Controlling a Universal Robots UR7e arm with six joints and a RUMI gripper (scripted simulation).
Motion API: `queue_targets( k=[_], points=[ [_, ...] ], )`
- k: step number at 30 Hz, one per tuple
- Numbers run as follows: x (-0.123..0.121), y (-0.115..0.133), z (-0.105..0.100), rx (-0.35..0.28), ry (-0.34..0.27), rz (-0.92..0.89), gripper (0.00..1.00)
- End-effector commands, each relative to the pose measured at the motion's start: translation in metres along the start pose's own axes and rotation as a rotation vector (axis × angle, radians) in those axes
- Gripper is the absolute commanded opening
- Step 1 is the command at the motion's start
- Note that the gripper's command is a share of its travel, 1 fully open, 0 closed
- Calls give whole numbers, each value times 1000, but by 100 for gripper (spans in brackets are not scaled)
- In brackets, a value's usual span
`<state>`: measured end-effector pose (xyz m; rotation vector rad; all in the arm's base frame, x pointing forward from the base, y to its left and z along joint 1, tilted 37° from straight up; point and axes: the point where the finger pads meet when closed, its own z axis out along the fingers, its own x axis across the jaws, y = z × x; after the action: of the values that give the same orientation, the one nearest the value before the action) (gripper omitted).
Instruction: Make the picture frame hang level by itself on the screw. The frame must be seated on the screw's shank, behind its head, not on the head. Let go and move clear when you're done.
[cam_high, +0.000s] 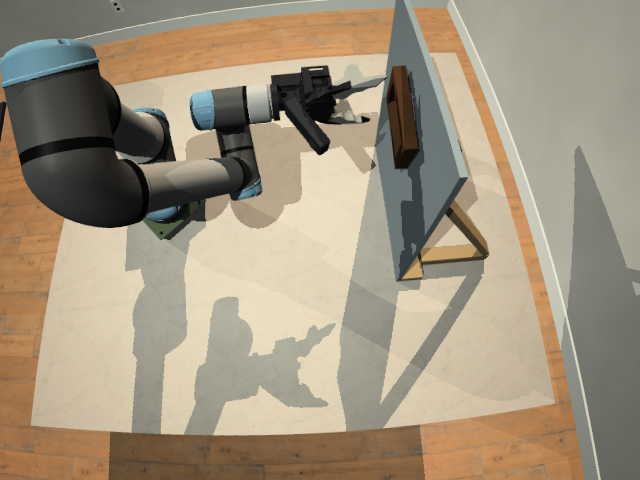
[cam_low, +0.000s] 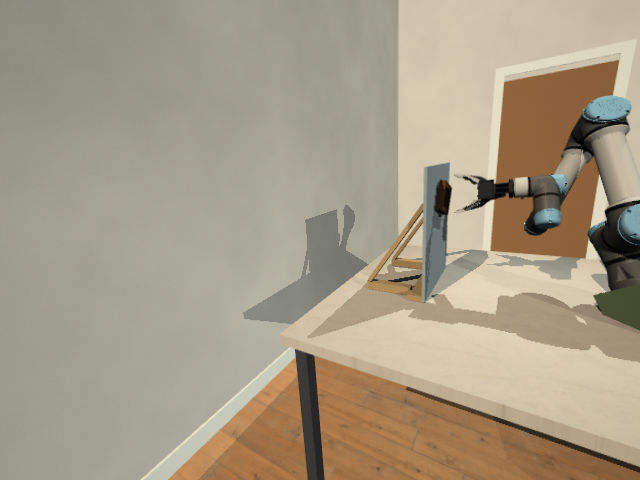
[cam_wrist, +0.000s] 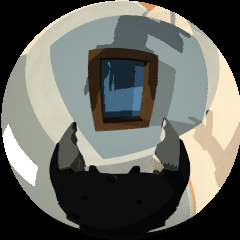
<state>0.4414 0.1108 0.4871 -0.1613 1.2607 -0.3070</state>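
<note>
Your gripper (cam_high: 356, 98) (cam_low: 456, 193) (cam_wrist: 118, 120) is wide open, and the picture frame (cam_high: 408, 144) (cam_low: 443, 198) (cam_wrist: 152, 90) is up by itself; you can't see the screw, so check it.

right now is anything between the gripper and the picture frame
Nothing lies between them: the exterior view shows a bare gap of air from the open gripper to the picture frame.
</note>
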Motion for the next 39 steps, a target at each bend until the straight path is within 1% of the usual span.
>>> queue_targets(
  k=[1, 16, 19, 24, 27, 39],
  points=[
    [-3, -7, -4, 10, -26, 55, 100],
    [-4, -8, -5, 12, -32, 63, 100],
    [-8, -12, -11, 20, -50, 64, 100],
    [-23, -24, -33, 46, -110, 66, 100],
    [-29, -28, -42, 56, -136, 66, 100],
    [-30, -29, -44, 58, -142, 66, 100]
  ],
)
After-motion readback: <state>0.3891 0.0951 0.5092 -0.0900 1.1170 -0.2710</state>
